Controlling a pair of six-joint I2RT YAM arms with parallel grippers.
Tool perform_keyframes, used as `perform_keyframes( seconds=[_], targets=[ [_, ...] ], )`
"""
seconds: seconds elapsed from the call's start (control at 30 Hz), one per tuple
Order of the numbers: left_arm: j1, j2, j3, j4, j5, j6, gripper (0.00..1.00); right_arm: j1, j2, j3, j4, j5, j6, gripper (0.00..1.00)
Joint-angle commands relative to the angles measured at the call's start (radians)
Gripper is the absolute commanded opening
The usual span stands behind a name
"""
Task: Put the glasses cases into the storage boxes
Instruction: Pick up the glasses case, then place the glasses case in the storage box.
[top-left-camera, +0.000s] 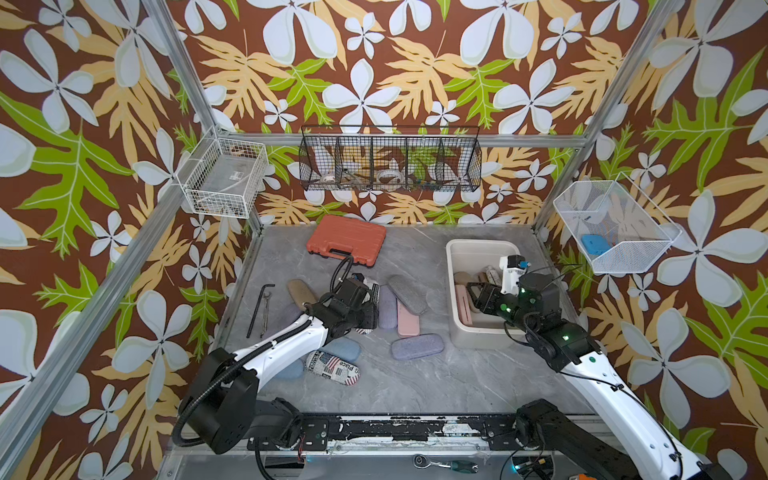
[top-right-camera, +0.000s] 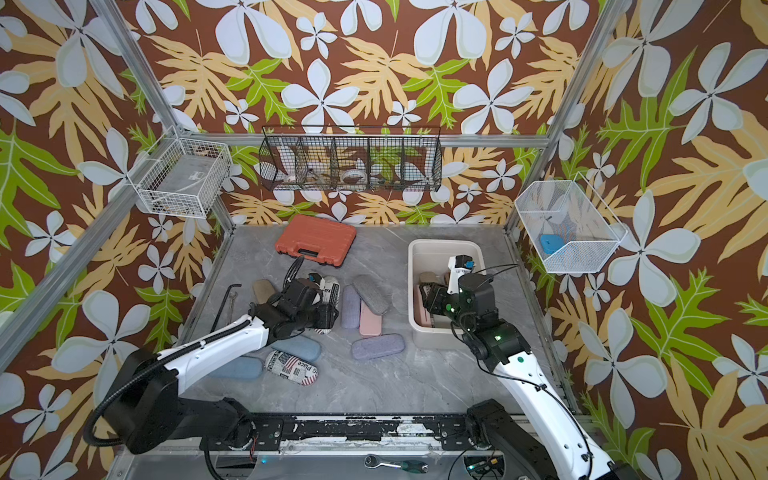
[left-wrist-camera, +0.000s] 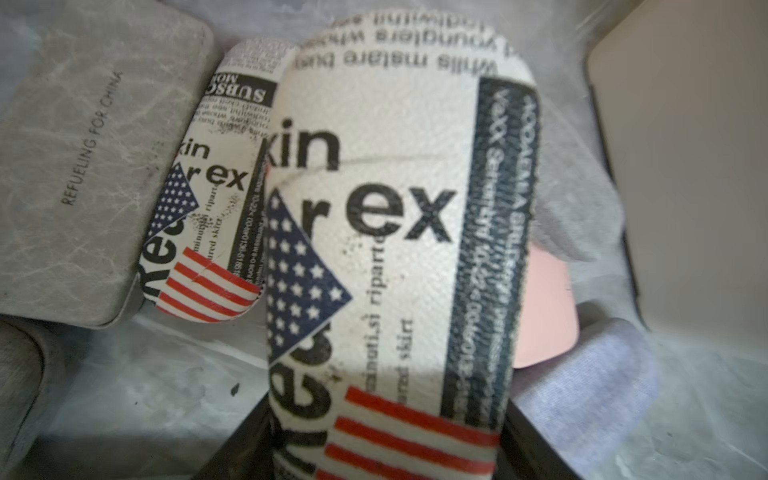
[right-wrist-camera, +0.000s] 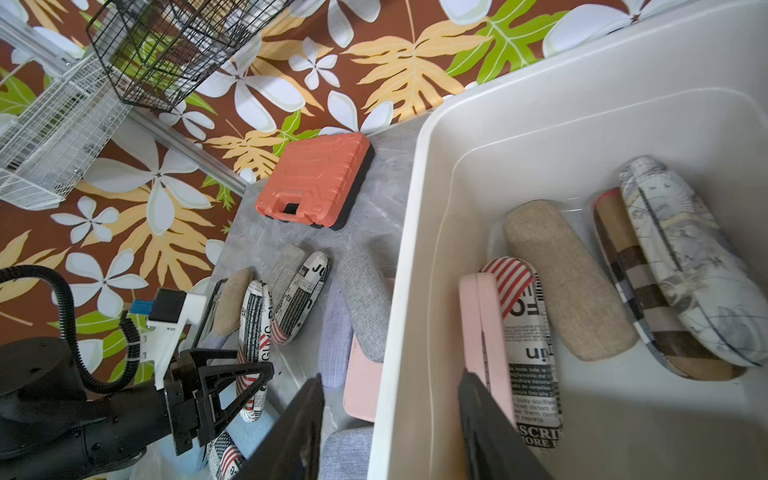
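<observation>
My left gripper (top-left-camera: 370, 313) (left-wrist-camera: 382, 444) is shut on a newspaper-and-flag print glasses case (top-left-camera: 372, 293) (left-wrist-camera: 374, 208), in the cluster of cases at mid-table. A matching print case (left-wrist-camera: 208, 208) lies beside it. On the table are lavender (top-left-camera: 417, 346), pink (top-left-camera: 407, 322), grey (top-left-camera: 407, 293), tan (top-left-camera: 301, 293), blue (top-left-camera: 345, 349) and flag print (top-left-camera: 332, 368) cases. The cream storage box (top-left-camera: 451, 249) (right-wrist-camera: 419, 166) holds pink (right-wrist-camera: 478, 316), newsprint (right-wrist-camera: 528, 332), tan woven (right-wrist-camera: 569, 278) and plaid (right-wrist-camera: 640, 282) cases. My right gripper (top-left-camera: 473, 297) (right-wrist-camera: 390, 432) is open, its jaws high above the box's left side.
An orange toolcase (top-left-camera: 347, 239) lies at the back of the table. A hex key and a wrench (top-left-camera: 259, 307) lie at the left. Wire baskets (top-left-camera: 390, 160) hang on the walls. A ratchet (top-left-camera: 444, 463) rests on the front ledge.
</observation>
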Motion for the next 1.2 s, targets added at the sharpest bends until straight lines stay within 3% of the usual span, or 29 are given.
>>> perform_keyframes(
  seconds=[0.0, 0.2, 0.3, 0.5, 0.63, 0.9, 1.0, 1.17],
  targets=[
    [-0.031, -0.067, -0.024, 0.098, 0.078, -0.023, 0.57, 0.054, 0.033, 0.026, 0.062, -0.056, 0.01, 0.53],
    [-0.172, -0.213, -0.122, 0.339, 0.069, -0.089, 0.57, 0.23, 0.183, 0.165, 0.094, -0.052, 0.02, 0.61],
    [-0.189, -0.264, -0.168, 0.422, 0.065, -0.126, 0.57, 0.304, 0.266, 0.224, 0.115, -0.027, 0.041, 0.64],
    [-0.19, -0.312, -0.186, 0.419, 0.075, -0.109, 0.58, 0.413, 0.407, 0.278, 0.21, -0.028, 0.075, 0.66],
    [-0.19, -0.316, -0.183, 0.391, 0.085, -0.083, 0.59, 0.468, 0.464, 0.316, 0.201, 0.064, 0.09, 0.66],
    [-0.19, -0.359, -0.23, 0.456, 0.102, -0.105, 0.6, 0.506, 0.535, 0.351, 0.191, 0.054, 0.096, 0.49],
    [-0.19, -0.367, -0.25, 0.491, 0.133, -0.113, 0.62, 0.506, 0.547, 0.368, 0.178, 0.045, 0.09, 0.35],
    [-0.19, -0.384, -0.262, 0.492, 0.152, -0.101, 0.77, 0.506, 0.535, 0.372, 0.181, 0.044, 0.08, 0.25]
  ],
)
